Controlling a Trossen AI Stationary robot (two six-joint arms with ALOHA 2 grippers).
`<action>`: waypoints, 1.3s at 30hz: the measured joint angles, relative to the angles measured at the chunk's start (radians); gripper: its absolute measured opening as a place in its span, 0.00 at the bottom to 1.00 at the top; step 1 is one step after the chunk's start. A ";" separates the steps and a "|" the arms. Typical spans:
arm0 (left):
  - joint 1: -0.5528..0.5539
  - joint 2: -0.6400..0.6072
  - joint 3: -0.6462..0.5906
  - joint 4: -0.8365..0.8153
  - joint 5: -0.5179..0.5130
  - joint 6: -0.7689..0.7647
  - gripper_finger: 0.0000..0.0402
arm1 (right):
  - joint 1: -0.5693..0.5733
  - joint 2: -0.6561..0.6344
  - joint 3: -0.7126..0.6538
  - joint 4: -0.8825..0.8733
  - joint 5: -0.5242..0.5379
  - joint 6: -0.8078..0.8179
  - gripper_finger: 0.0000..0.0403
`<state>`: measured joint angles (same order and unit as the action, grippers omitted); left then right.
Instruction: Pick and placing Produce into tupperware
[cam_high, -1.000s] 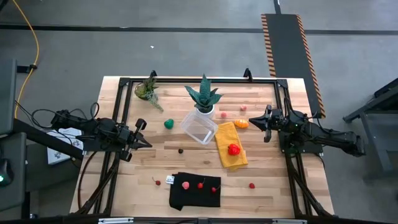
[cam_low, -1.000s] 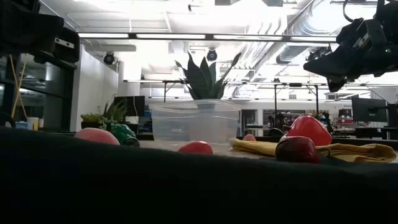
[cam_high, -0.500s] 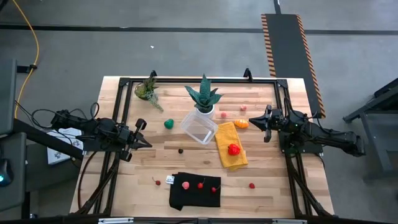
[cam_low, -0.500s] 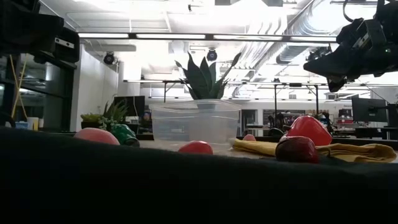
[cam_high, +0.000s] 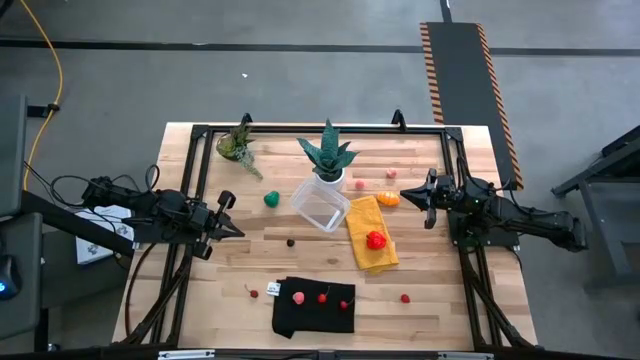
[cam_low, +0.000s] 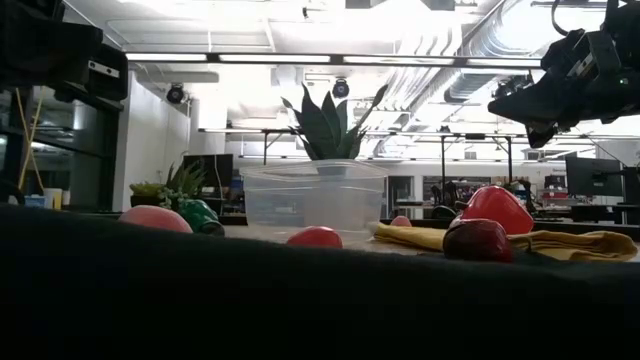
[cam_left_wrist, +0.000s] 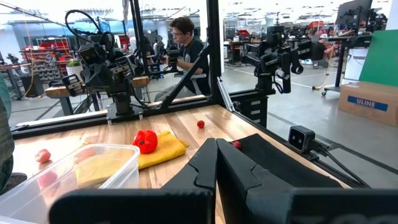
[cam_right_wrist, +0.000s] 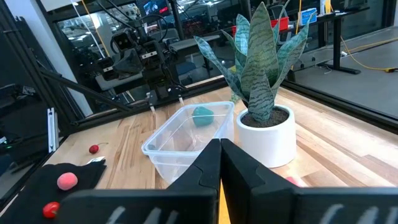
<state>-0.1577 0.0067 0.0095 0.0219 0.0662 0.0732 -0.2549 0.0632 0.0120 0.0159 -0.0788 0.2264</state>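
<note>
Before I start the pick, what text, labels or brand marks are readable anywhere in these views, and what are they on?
"ULINE": white letters on the blue label of the brown cardboard box on the floor beyond the table, left wrist view.
Small white tag at the corner of the black cloth: too small to read.
Nothing else carries readable text; the clear plastic tupperware is unmarked.

Wooden desk (cam_high: 430, 280); clear tupperware (cam_high: 320, 204) mid-desk beside a yellow cloth (cam_high: 370, 255); black cloth (cam_high: 313, 313) at the near edge; potted plants (cam_high: 328, 160) toward the far edge.
</note>
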 joint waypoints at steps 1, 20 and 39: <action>0.000 0.000 0.000 0.000 0.000 0.000 0.00 | 0.000 0.000 0.000 0.000 0.000 0.000 0.00; 0.000 0.000 0.000 0.004 -0.028 -0.598 0.00 | 0.000 0.000 0.000 0.004 0.000 0.082 0.00; 0.000 0.000 0.000 0.045 -0.306 -1.137 0.00 | 0.000 0.003 -0.001 0.325 0.194 1.049 0.00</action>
<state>-0.1574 0.0063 0.0097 0.0673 -0.2397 -1.0643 -0.2548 0.0658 0.0109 0.3408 0.1153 1.2751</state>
